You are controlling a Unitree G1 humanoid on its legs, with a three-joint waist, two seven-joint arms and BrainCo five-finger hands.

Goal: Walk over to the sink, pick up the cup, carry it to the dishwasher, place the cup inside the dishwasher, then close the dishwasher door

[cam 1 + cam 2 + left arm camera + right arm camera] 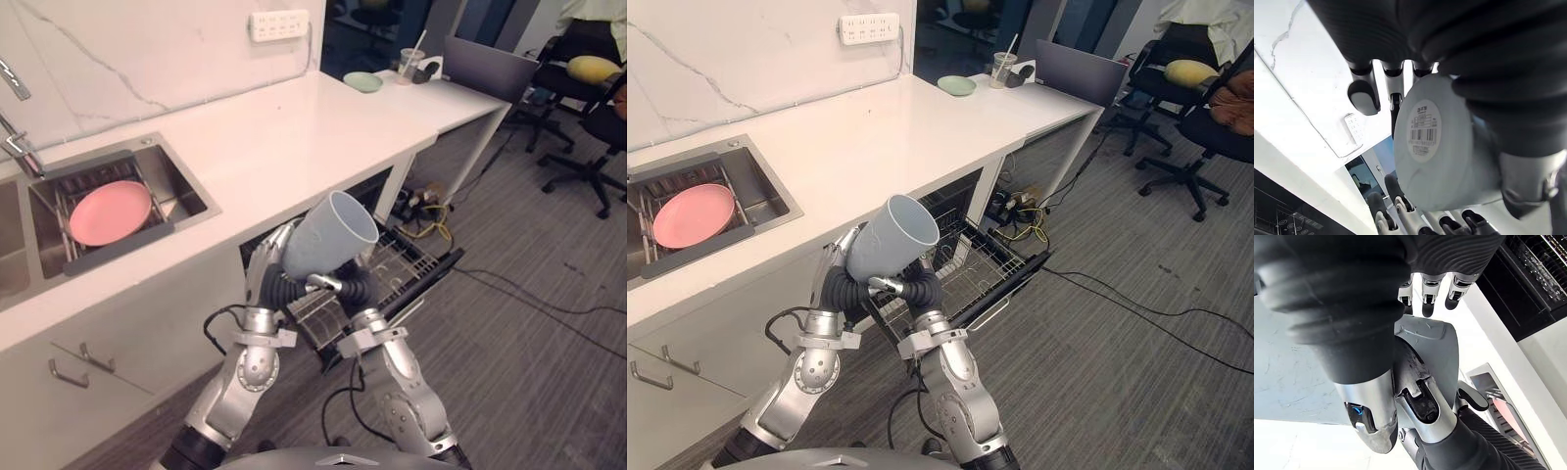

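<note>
We hold the smooth, tapered pale-blue cup (328, 235), left hand curled round it, right hand open beside it.

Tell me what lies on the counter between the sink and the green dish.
Bare white counter from sink to green dish, seen in both eye views.

The pale blue-grey plastic cup (328, 235), smooth and without a handle, is clasped in the left hand (266, 262), the right hand (338, 286) open beside it. It tilts mouth-up over the under-counter dishwasher (397, 262), whose wire rack is drawn out. The stainless steel sink (186, 194) lies well to the left.
</note>
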